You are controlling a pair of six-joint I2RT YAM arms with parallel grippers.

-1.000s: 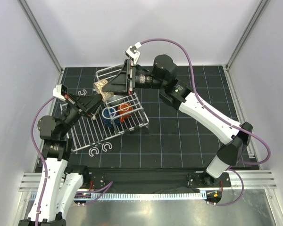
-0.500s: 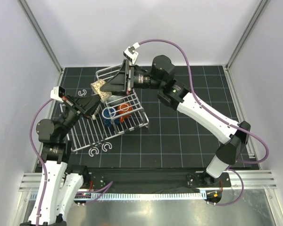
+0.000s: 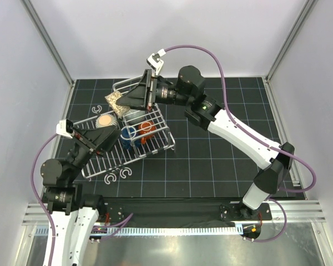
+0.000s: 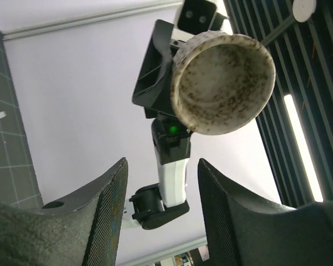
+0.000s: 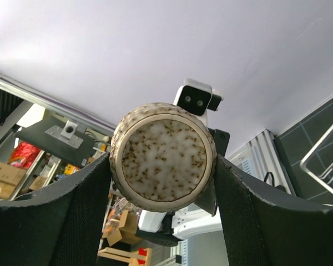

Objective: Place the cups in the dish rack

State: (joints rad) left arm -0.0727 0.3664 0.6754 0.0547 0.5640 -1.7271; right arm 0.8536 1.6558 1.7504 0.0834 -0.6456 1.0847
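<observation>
From the top view, the right fingers point(image 3: 121, 103) clamp the speckled cup point(image 3: 114, 101) by its sides. They hold it on its side in the air above the far-left corner of the dish rack point(image 3: 169, 141), probably to clear the basket wall before lowering. The left fingers point(image 3: 108, 136) hang nearer and lower, over the slatted tray. A blue cup point(image 3: 127, 134) and an orange cup point(image 3: 146, 128) sit in the basket, just right of the left fingers. A tan cup point(image 3: 105, 120) lies just beyond those fingers (only its round face shows). The dark desk point(image 3: 222, 160) carries the rack.

In the left wrist view, these fingers stand about half spread with nothing between them. The speckled cup's mouth faces them from above and beyond their tips, apart from both.

In the right wrist view, the cup's base fills the gap between the fingers, which press its wall from both sides. My guess is that this sideways hold will need a wrist roll before the cup can be set down.
</observation>
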